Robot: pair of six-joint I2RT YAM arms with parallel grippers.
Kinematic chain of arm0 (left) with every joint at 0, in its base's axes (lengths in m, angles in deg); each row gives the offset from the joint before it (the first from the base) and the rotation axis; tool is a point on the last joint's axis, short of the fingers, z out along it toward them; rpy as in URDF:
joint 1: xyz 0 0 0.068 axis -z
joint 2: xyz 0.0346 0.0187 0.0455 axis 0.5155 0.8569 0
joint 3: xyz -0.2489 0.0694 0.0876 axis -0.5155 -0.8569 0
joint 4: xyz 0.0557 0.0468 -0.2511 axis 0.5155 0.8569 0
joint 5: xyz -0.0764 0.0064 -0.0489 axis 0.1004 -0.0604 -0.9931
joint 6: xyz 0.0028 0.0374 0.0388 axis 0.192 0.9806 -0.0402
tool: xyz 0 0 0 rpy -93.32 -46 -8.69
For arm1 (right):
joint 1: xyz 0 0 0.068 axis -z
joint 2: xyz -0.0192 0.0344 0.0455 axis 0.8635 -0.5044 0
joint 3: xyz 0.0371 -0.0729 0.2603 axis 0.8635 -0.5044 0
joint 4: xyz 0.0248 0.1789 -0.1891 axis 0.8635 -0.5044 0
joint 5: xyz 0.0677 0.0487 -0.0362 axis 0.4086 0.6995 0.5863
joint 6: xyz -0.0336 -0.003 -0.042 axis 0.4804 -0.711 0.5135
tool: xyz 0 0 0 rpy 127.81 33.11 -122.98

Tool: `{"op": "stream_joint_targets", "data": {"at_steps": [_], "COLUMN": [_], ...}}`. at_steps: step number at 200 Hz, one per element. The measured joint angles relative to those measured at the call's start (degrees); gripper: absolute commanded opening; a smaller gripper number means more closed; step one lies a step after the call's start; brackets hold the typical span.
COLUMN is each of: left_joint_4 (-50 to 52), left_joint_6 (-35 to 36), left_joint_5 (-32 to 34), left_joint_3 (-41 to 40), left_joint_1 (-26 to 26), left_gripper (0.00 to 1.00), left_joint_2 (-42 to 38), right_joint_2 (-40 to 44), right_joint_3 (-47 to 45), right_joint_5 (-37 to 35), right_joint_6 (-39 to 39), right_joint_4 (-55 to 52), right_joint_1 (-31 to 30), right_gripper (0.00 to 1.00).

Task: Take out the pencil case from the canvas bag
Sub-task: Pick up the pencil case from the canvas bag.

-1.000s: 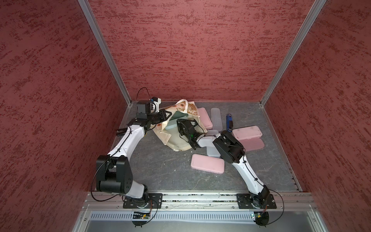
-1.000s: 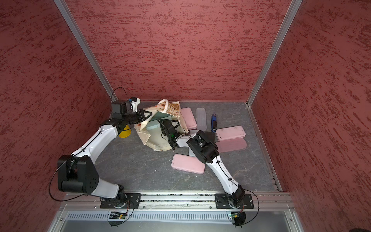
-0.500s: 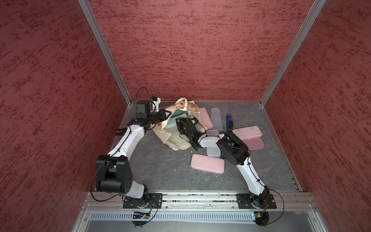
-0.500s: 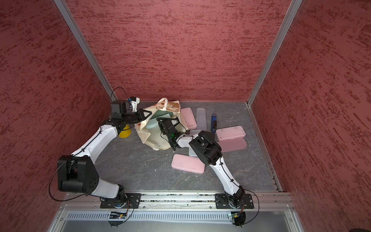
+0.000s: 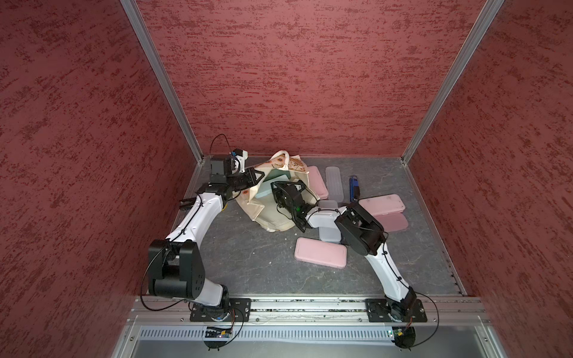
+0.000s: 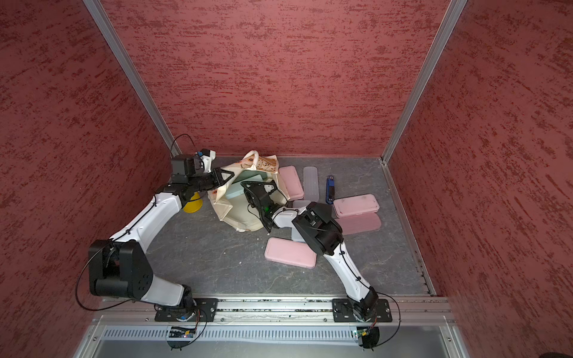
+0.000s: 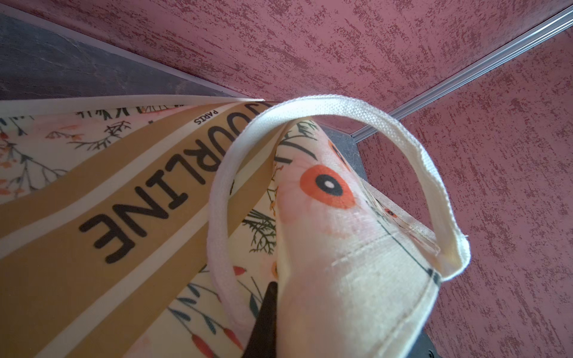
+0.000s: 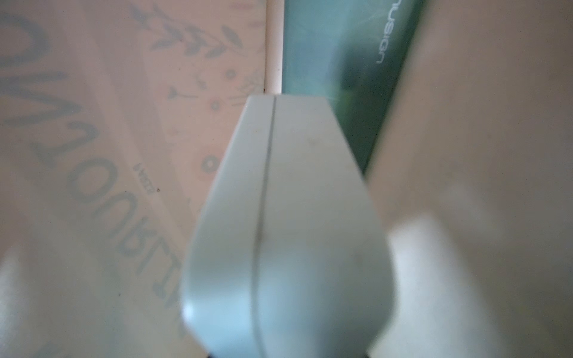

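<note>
The cream canvas bag [image 5: 273,217] [image 6: 238,217] lies at the back of the grey floor, its mouth held open. My left gripper [image 5: 259,177] [image 6: 225,178] is shut on the bag's rim; in the left wrist view the fabric [image 7: 356,294] drapes over one dark finger [image 7: 263,322] under the white handle [image 7: 403,139]. My right gripper [image 5: 280,189] [image 6: 251,192] reaches into the mouth. It is shut on a pale grey pencil case [image 8: 285,217], seen edge-on with its seam. A teal case [image 8: 325,62] [image 5: 266,190] lies deeper in the bag.
Several pink cases [image 5: 320,251] [image 5: 381,205] [image 5: 316,183] lie on the floor to the right of the bag, with a frosted case [image 5: 334,183] and a blue item [image 5: 354,187]. A yellow object [image 6: 192,206] sits under the left arm. Red walls close three sides.
The right arm's elbow has shifted a little to the right and its gripper has edged toward the back at the bag's mouth. The left arm holds still.
</note>
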Motion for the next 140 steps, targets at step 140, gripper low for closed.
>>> {"op": "stream_joint_targets", "data": {"at_steps": [140], "left_joint_4": [0.5], "left_joint_6": [2.2], "left_joint_5": [2.0], "left_joint_3": [0.0], "left_joint_1": [-0.9], "left_gripper": [0.0], "left_joint_2": [-0.1], "right_joint_2": [18.2], "right_joint_3": [-14.4], "right_joint_5": [0.6], "right_joint_6": [9.9], "right_joint_4": [-1.8], "right_joint_1": [-1.6], "right_gripper": [0.2]}}
